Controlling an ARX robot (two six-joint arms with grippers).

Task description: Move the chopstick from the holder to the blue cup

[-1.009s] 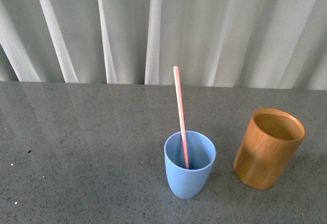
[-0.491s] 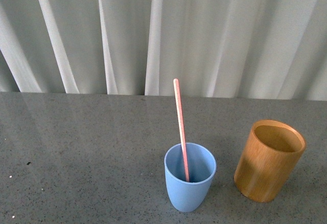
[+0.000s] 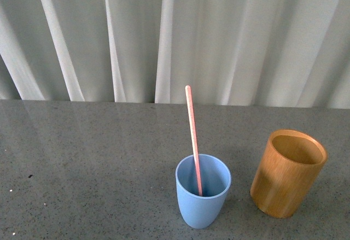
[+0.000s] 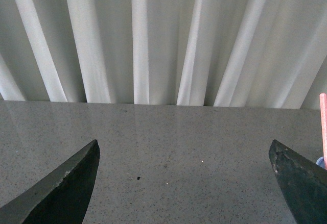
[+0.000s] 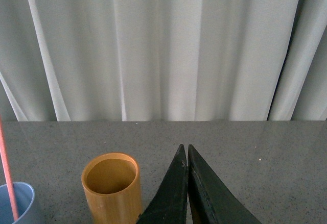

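Near edge of tabletop [image 3: 82,185], right of centre: blue cup [image 3: 203,191] upright, chopstick [image 3: 192,136] standing in it. Lower end rests on the cup floor; the shaft leans on the rim, long axis near vertical, tip pointing up and tilted slightly left and toward the far edge. Most of its length clears the rim.

Just right of the cup, apart from it: holder [image 3: 287,172], upright, nothing visible inside. Judged: transfer looks complete; no further grasp called for.

Neither arm shows in the front view.

Left gripper [image 4: 184,180]: jaws spread wide, nothing between them. Chopstick appears at the margin of its wrist picture, beyond one jaw, not between the jaws.

Right gripper [image 5: 187,155]: jaws pressed together, holding nothing. Holder sits just beside them, cup and chopstick further off on the same side. Which arm is nearer the chopstick cannot be settled.

Far edge: pale pleated curtain [image 3: 175,32].
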